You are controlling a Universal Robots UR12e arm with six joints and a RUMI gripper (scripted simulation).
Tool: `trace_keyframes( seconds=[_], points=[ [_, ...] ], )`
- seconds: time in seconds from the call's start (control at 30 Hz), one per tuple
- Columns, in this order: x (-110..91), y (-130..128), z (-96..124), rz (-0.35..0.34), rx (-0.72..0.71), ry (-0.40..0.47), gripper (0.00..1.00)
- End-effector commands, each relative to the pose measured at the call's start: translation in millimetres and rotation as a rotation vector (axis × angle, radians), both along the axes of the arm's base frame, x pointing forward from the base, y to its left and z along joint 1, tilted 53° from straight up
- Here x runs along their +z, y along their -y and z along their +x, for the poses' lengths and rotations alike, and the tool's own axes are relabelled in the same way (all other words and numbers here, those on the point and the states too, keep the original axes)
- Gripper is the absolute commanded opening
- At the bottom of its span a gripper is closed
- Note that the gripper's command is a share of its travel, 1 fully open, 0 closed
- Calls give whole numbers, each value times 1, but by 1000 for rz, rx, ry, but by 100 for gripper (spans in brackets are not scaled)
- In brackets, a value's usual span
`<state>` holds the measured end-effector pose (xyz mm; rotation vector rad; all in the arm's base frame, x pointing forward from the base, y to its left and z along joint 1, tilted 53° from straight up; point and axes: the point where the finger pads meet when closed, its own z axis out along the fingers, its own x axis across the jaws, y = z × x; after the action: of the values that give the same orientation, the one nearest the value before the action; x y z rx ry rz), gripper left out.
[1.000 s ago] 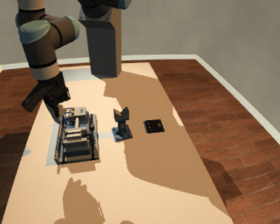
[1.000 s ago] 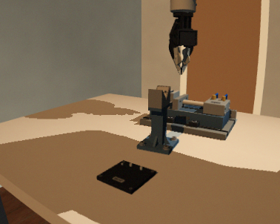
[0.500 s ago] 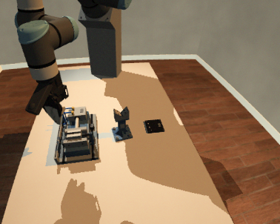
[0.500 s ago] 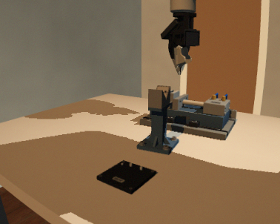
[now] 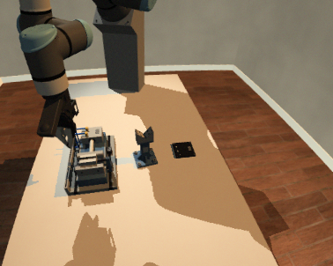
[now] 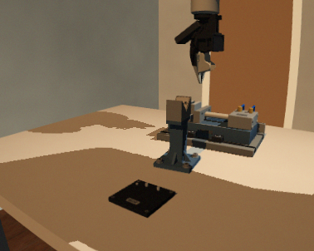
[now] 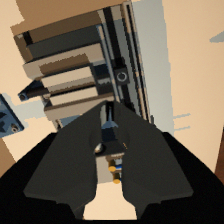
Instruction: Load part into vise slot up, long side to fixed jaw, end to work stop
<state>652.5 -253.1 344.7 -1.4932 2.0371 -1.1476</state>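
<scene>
The part (image 7: 67,77) (image 5: 88,160) lies between the vise jaws, slot up; the slot is a dark line between two light strips in the wrist view. Its long side is close alongside the fixed jaw (image 7: 94,52) (image 5: 90,168); contact cannot be told. The moving jaw (image 7: 60,110) stands on its other side. The work stop (image 7: 32,93) is by the part's left end in the wrist view; whether they touch is unclear. The low bars are hidden. My gripper (image 5: 70,144) (image 6: 200,81) (image 7: 110,102) is shut and empty, above the vise's cylinder side.
The V-block (image 5: 144,136) (image 6: 177,111) stands on its post beside the vise, empty. The black infeed plate (image 5: 183,150) (image 6: 131,193) lies beyond it and bears no block. The air cylinder (image 5: 93,132) (image 6: 243,119) with its fittings rises at the vise's end.
</scene>
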Motion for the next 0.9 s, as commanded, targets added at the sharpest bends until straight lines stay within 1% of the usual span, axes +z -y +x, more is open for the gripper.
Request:
trace_keyframes(
  seconds=[0.0,0.2,0.27,0.6,0.87],
  points=[
    [1,-1,1,-54,49,-30,0],
    [1,-1,1,-101,89,-56,0],
    [1,-1,1,-101,89,-56,0],
    [1,-2,1,-146,128,-82,0],
    [1,-2,1,-157,138,-88,0]
  ],
)
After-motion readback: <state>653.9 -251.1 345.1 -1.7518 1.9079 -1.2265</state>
